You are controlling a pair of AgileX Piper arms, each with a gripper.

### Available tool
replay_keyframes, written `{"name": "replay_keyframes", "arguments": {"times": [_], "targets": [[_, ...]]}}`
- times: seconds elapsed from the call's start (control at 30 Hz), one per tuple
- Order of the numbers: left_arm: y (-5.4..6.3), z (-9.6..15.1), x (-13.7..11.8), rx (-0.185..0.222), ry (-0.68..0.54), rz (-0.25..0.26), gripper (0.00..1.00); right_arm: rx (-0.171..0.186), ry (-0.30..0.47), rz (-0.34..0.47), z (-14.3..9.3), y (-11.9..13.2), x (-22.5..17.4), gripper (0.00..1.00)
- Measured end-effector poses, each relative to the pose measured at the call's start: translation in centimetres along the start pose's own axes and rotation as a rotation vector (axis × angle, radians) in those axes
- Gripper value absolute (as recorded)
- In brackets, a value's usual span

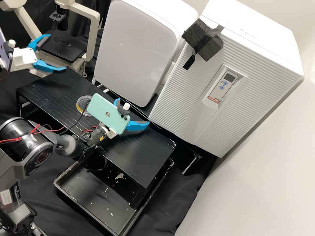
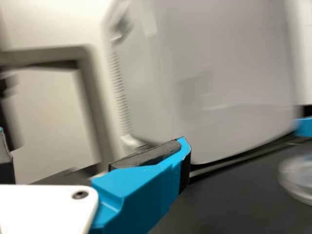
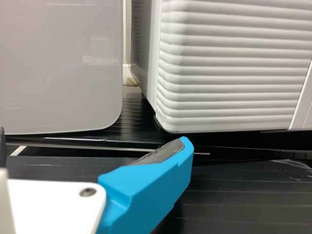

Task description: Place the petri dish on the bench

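"Where was the petri dish?"

"Flat on the black bench, partly behind the phone on my right arm."

"And your pincers?"

"My left gripper stood wide, nothing between its fingers, well apart from the dish. My right gripper was spread and empty too."

"So what worried you?"

"Mostly the cable. It hung by the dish, whether touching I couldn't tell, and one careless swing of the right arm might have dragged the dish askew."

"Nothing else?"

"Crowding. Had I brought the left one in for a correction, the two could have knocked together, and a clear rim was easy to misjudge."
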Motion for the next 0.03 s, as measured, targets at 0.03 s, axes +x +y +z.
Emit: {"name": "replay_keyframes", "arguments": {"times": [0.03], "targets": [[-0.36, -0.55, -0.07, -0.008, 0.036, -0.011, 1.00, 0.000, 0.000, 0.000, 0.00, 0.00, 0.00, 1.00]]}}
